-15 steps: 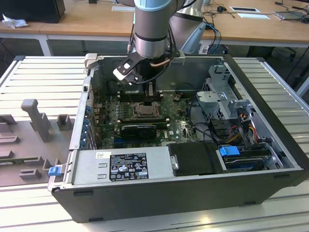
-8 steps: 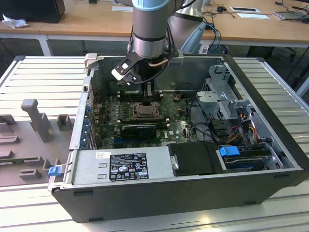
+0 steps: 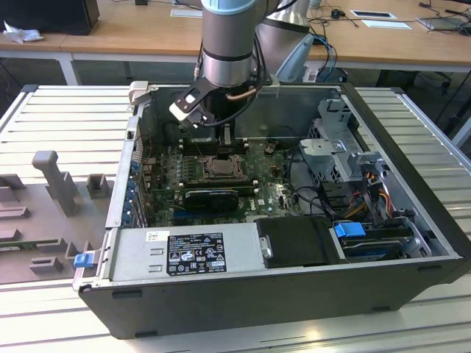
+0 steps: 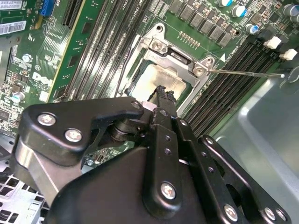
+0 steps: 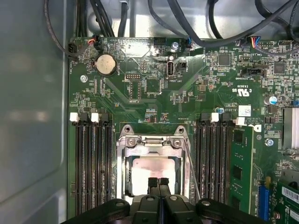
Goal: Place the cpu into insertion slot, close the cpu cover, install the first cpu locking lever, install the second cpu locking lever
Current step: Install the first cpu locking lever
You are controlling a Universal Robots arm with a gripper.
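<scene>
1. A dark grey, open computer case (image 3: 243, 301) lies on its side on the ribbed aluminium bench (image 3: 66, 110). The grey robot arm (image 3: 228, 37) reaches down into it from above.
2. The jaws hang over the insertion slot (image 3: 221, 168), a square, dark-framed socket in the green motherboard (image 5: 154, 88). The socket sits between two banks of long black memory slots (image 5: 91, 163).
3. The jaws are clenched. In the first wrist view the two black fingertips (image 5: 152, 183) meet with nothing between them.
4. The pale silver-beige, flat square cpu (image 5: 152, 168) sits inside the insertion slot. In the second wrist view its face (image 4: 159, 77) shows just past the fingertips.
5. The thin silvery-grey cpu cover (image 5: 152, 150), a frame plate with a square window, lies down over the socket. The cpu shows through its window.
6. The fingertips hover at one edge of the cpu. Whether they touch it or the cover cannot be told.
7. A thin metal lever rod (image 5: 192, 170) runs along one side of the socket. In the second wrist view a second rod (image 4: 247, 73) juts from a socket corner across the memory slots towards the case wall. Whether the first rod is latched cannot be told.
</scene>
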